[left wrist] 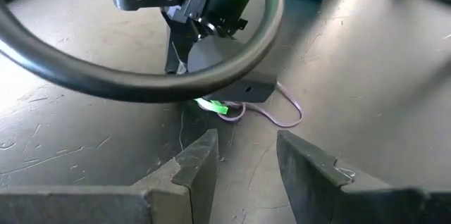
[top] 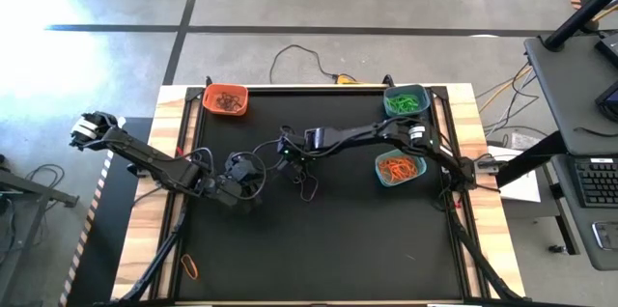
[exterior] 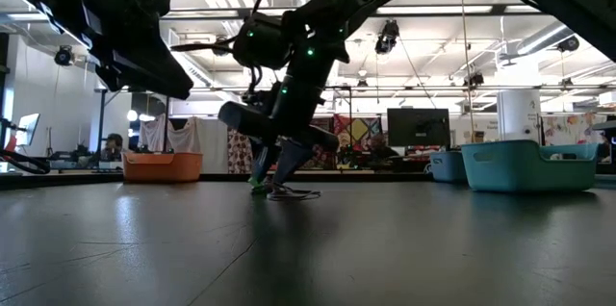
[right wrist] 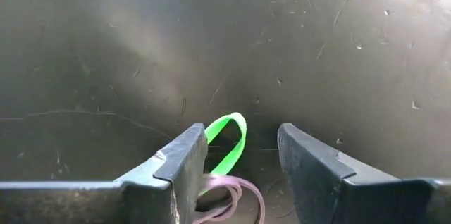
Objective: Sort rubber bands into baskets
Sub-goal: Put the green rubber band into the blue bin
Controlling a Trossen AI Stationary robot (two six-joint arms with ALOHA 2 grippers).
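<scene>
Green rubber band (right wrist: 227, 145) on mat, between right gripper (right wrist: 239, 155) open jaws

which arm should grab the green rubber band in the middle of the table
Right. The right hand is open and down at the mat with the green rubber band between its fingers. The left hand is open but short of it.

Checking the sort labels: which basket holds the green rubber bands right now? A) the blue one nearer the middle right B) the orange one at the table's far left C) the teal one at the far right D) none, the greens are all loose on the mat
C: in the high view the teal basket at the far right is filled with green bands, the blue basket with orange ones and the orange basket with dark ones.
</scene>
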